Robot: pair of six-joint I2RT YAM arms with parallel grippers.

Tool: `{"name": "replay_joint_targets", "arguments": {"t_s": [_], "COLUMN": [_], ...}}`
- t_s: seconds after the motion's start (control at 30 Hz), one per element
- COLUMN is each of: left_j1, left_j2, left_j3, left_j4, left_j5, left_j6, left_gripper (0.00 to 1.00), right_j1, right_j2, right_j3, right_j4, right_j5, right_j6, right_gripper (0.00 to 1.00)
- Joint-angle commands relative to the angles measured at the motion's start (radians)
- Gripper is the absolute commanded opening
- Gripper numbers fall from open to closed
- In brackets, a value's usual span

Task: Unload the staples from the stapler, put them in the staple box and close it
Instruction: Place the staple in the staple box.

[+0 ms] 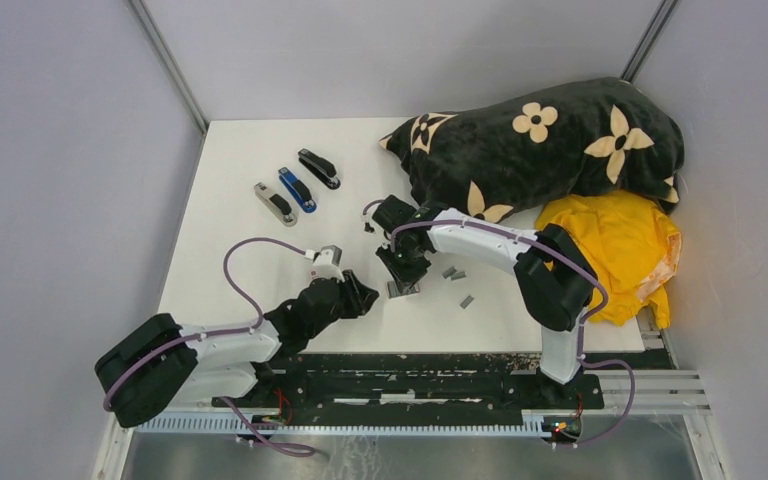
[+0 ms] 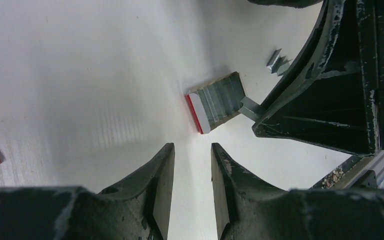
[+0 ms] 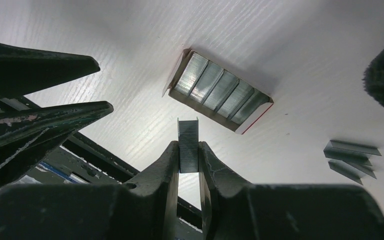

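Right wrist view tells the most: the right gripper is clamped on a short grey metal strip of joined staples, which sticks up from between its black fingers at lower centre. Just above it an open white-and-red cardboard box lies on the white table, with rows of grey staples inside that I can't count. Loose grey staple strips overlap at the right. The left gripper, seen by its own camera, has its fingers parted with only bare table between them. A white-and-red corner at that view's left edge is cut off. From above, a silver-grey stapler, a blue stapler and a black stapler lie upper left, well apart from both grippers. The held strip is too small to make out there.
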Motion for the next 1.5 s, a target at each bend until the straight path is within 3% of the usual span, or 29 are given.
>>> {"name": "replay_joint_targets", "arguments": {"t_s": [0.0, 0.53, 1.47], "left_j1": [0.005, 0.007, 0.011], "left_j2": [-0.032, -0.279, -0.284], "left_j3": [-0.017, -0.069, -0.096], "left_j4": [0.002, -0.194, -0.177], "left_j5": [-0.046, -0.180, -0.181], "left_j6": [-0.007, 0.028, 0.023], "left_gripper": [0.40, 0.40, 0.40], "right_j1": [0.010, 0.035, 0.038], "right_j2": [0.022, 0.095, 0.143], "right_j3": [0.054, 0.118, 0.145], "right_j4": [0.001, -0.033, -0.033], "right_j5": [0.035, 0.115, 0.113], "right_j6": [0.060, 0.131, 0.165], "right_gripper": [0.24, 0.24, 0.27]}}
